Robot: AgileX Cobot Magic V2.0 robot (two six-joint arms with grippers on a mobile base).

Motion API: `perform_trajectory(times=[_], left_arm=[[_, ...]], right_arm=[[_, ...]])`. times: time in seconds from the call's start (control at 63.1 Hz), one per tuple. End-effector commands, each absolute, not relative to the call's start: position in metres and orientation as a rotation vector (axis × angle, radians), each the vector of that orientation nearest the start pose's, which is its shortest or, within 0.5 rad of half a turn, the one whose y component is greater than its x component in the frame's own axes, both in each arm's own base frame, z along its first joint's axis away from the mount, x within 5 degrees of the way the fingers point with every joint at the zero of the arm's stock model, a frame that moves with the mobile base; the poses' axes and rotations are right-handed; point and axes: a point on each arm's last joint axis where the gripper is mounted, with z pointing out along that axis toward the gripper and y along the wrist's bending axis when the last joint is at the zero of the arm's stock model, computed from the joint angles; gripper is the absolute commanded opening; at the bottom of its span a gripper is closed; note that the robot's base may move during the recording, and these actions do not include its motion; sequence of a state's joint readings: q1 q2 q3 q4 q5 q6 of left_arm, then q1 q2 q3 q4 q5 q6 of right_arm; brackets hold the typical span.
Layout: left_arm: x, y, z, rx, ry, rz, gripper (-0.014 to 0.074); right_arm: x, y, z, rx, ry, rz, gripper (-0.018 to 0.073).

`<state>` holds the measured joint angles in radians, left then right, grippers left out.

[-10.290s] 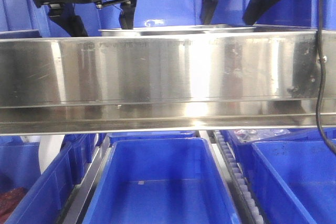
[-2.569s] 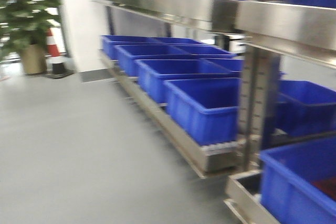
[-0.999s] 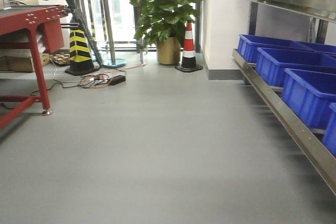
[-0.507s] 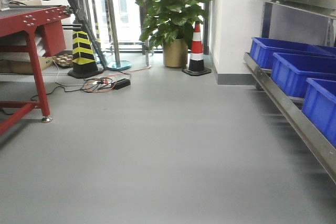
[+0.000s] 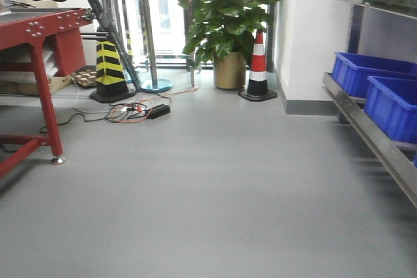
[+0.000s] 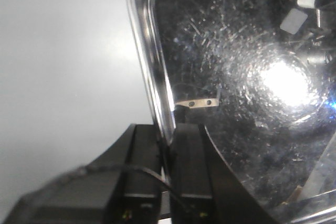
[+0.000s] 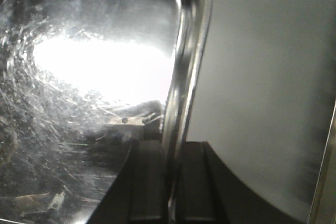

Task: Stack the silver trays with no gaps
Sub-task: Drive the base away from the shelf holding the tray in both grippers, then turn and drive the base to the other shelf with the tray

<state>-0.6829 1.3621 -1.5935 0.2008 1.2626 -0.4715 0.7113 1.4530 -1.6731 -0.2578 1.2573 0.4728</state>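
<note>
**Tray carried away from shelf**

Pinched by the rim above grey floor (image 6: 63,77): tray (image 6: 236,77) gripped by left gripper (image 6: 168,136) and right gripper (image 7: 170,153), both closed on it. Swung from the shelf (image 5: 373,136) toward open room within seconds. Stacking probably done elsewhere.

Grey floor (image 5: 195,200); red table (image 5: 39,27), left; yellow-black cone (image 5: 109,69), cables (image 5: 133,110) near it; potted plant (image 5: 228,11); orange-white traffic cone (image 5: 258,66) just beside it; blue bins (image 5: 391,99) on steel rack (image 5: 371,138), right

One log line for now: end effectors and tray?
left end effector: shut on silver tray rim | right end effector: shut on tray rim | front view: floor, blue bins at right
</note>
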Motion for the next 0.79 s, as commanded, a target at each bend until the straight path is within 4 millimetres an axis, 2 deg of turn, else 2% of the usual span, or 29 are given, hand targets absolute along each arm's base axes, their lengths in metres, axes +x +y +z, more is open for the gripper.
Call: perform_trajectory(times=[0.0, 0.381, 0.777], left_arm=[[0.202, -0.15, 0.45, 0.297, 2.454, -0.287, -0.0048], [0.2, -0.148, 0.464, 0.286, 2.408, -0.32, -0.0048], [0.205, -0.153, 0.458, 0.292, 2.43, -0.318, -0.0048]], right_arm=[[0.227, 0.168, 0.457, -0.316, 2.32, 0.231, 0.0061], [0.227, 0.168, 0.457, -0.316, 2.32, 0.231, 0.0061], [0.227, 0.168, 0.457, -0.316, 2.32, 0.231, 0.0061]])
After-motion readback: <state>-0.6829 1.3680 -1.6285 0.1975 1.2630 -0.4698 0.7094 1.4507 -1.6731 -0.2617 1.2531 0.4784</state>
